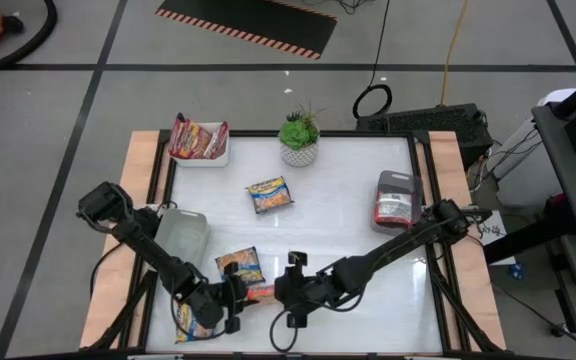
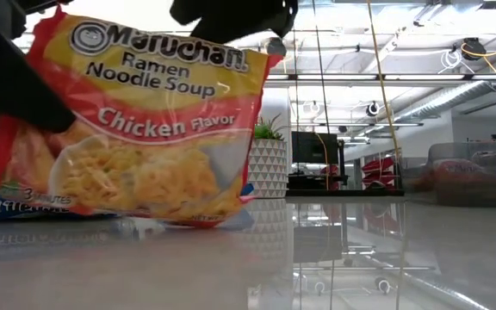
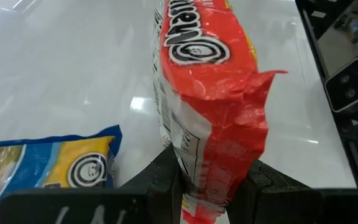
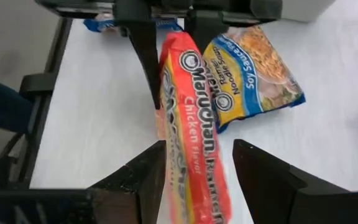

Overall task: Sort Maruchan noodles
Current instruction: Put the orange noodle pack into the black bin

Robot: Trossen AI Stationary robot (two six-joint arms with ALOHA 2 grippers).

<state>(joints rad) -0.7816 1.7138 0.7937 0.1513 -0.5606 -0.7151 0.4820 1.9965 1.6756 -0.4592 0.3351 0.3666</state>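
Maruchan noodles, here an orange-red crinkly plastic chicken-flavour packet (image 3: pixel 213 99), stand on edge near the white table's (image 1: pixel 348 215) six o'clock edge, pinched at one end by the left gripper (image 3: pixel 213 183), whose dark jaws are clenched on the wrapper. The right gripper (image 4: pixel 197 168) has its jaws released and spread either side of the packet's other end, not yet touching it. A blue-and-yellow soy-sauce packet (image 4: pixel 253 68) lies flat just beside them toward twelve o'clock; another blue-and-yellow packet (image 3: pixel 48 165) lies beside the left gripper. A further yellow packet (image 1: pixel 269 194) lies at the table's centre, dark red ones fill a white tray (image 1: pixel 200 140) at eleven o'clock, and a grey tray (image 1: pixel 183 232) sits at nine o'clock, with a small potted green plant (image 1: pixel 299 135) at twelve. The risk appears to lie in the handover: should the left jaws let go before the right ones close, the slippery packet could topple onto its neighbours; a hard squeeze might crush the noodles.
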